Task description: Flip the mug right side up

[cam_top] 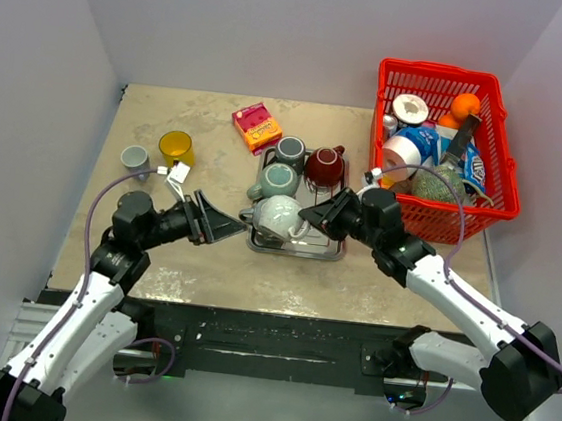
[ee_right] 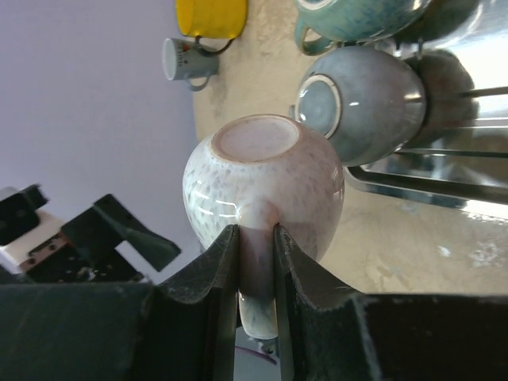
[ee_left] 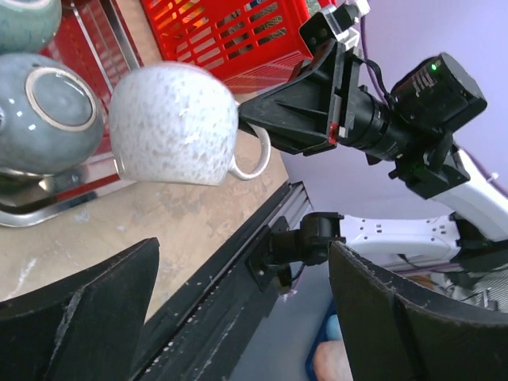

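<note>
White walls close in a beige, stone-look table (cam_top: 155, 258). At its middle I see a metal tray (cam_top: 292, 253) holding a grey-blue mug (cam_top: 289, 151), a dark red mug (cam_top: 324, 166) and a teal mug (cam_top: 277, 179), crowded just behind the white speckled mug (cam_top: 278, 215). That one is held in the air above the tray's near end, tipped with its base showing. It does not touch the tray. The right gripper (cam_top: 312, 219) is clamped on its handle. The left gripper (cam_top: 239, 228) gapes wide just beside the tray, empty. A red basket (cam_top: 500, 183) on the right is packed with packets and an orange ball (cam_top: 465, 105). A pink box (cam_top: 257, 127), yellow cup (cam_top: 176, 146) and small grey mug (cam_top: 135, 159) lie well apart.
</note>
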`<state>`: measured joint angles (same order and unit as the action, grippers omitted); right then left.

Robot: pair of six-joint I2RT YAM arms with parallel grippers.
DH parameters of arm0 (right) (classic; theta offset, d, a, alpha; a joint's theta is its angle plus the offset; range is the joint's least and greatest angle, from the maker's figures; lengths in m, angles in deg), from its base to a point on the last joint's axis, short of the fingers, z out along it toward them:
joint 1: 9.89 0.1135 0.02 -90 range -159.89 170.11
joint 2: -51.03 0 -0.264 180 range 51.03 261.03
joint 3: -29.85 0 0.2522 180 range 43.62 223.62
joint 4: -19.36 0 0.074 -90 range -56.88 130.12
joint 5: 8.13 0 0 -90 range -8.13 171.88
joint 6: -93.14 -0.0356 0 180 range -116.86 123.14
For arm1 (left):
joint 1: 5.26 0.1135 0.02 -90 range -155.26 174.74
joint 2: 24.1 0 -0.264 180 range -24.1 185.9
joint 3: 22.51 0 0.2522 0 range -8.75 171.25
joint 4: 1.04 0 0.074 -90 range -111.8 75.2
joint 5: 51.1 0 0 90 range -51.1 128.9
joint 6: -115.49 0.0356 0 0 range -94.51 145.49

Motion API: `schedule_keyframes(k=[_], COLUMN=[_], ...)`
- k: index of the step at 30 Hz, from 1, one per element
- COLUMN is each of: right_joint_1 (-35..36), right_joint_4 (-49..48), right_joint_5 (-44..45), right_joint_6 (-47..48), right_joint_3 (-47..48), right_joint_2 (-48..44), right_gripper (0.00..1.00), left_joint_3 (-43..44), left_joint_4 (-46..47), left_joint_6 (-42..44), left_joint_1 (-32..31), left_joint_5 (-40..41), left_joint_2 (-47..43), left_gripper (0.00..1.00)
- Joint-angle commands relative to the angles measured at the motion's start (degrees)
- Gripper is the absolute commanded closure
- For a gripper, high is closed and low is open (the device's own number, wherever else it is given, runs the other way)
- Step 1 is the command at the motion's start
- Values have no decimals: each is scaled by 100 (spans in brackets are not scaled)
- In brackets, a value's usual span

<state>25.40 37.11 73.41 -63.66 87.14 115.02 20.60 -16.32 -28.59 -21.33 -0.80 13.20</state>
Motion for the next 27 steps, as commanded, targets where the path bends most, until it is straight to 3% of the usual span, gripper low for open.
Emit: schedule_keyframes(k=[1, 10, 17, 27], right_joint_1=[-4, 40, 66, 127], right_joint_4=[-1320, -1576, -1524, -1383], right_joint_5=[-216, -208, -260, -348], right_joint_6=[-1061, -1309, -1361, -1300], right_joint_3=[-239, -337, -170, 200], right_joint_2=[-413, -642, -844, -1037], right_gripper=[100, 100, 100, 100], left_joint_3=[-226, -325, 80, 608], left_joint_4=[573, 1663, 1972, 2446], left_joint_6=[-926, -2087, -2563, -2862], left_joint_1=[-352, -2003, -3725, -4386], left_joint_5=[454, 2026, 4423, 5561], left_joint_2=[-30, 610, 1095, 1807], left_gripper=[9, 9, 10, 12])
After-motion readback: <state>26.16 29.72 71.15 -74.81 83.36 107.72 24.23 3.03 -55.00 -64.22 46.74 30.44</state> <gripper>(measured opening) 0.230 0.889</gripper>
